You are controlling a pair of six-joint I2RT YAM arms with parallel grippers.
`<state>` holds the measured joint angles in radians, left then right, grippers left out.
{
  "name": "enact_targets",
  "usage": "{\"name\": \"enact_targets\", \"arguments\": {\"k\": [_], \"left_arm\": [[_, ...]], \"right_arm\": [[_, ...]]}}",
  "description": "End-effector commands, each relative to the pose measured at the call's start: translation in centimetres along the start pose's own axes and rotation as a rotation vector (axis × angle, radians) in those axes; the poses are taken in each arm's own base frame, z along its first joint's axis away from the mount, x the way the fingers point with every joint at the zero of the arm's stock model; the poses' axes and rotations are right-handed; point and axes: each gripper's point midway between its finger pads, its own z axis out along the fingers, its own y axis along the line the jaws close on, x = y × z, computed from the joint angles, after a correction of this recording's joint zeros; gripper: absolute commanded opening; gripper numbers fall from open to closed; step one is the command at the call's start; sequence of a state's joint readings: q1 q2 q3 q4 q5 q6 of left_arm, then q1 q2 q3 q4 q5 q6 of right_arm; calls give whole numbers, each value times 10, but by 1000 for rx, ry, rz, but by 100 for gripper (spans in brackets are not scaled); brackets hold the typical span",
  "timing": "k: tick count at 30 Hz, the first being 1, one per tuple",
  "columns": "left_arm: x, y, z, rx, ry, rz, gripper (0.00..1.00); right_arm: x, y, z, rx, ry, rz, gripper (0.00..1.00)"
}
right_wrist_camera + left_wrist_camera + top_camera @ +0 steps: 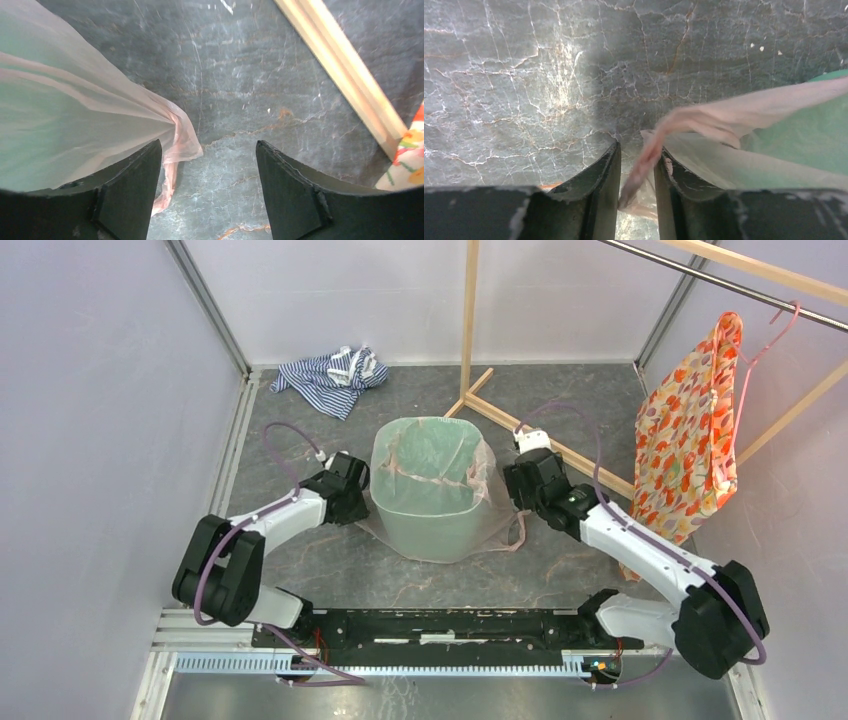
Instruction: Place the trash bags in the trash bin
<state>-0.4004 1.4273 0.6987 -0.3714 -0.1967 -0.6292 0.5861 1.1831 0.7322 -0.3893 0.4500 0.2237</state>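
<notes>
The mint-green trash bin (430, 525) stands on the dark marble floor between my arms. The pale pink trash bag (482, 472) lines it and hangs over the rim and down the outside. My left gripper (362, 498) is at the bin's left side. In the left wrist view, my left gripper (638, 147) has its jaws a narrow gap apart, and a blurred strand of the bag (724, 115) runs loosely between them, next to the bin (824, 145). My right gripper (510, 490) is at the bin's right side. In the right wrist view my right gripper (209, 142) is wide open and empty, with the bag's edge (175, 130) beside its left finger.
A blue-white striped cloth (330, 375) lies at the back left. A wooden rack (468, 320) stands at the back right, its base bar (340, 65) near my right gripper. An orange floral garment (690, 440) hangs on it. Walls close both sides.
</notes>
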Motion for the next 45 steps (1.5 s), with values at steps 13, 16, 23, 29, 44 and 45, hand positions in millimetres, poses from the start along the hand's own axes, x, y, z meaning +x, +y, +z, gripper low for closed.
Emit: {"name": "enact_targets", "arguments": {"k": [13,16,23,29,44,45], "left_arm": [[-25,2,-46,37,-116,-51,61],[-30,0,-54,53,-133,-51,63],[-46,-2,-75,76,-189,-44,57],[-47,-31,-82,228,-175,-30,29],[12,-74,-50,381,-62,-37,2],[17,-80,-49,395,-59,-39,2]], "right_arm": [[-179,22,-134,-239,-321,79,76],[-200,46,-155,-307,-353,61,76],[-218,111,-174,-432,-353,-17,69],[-197,171,-166,-491,-281,-105,69],[-124,148,-100,-409,-89,-215,79],[-125,140,-95,-393,-84,-220,80]]}}
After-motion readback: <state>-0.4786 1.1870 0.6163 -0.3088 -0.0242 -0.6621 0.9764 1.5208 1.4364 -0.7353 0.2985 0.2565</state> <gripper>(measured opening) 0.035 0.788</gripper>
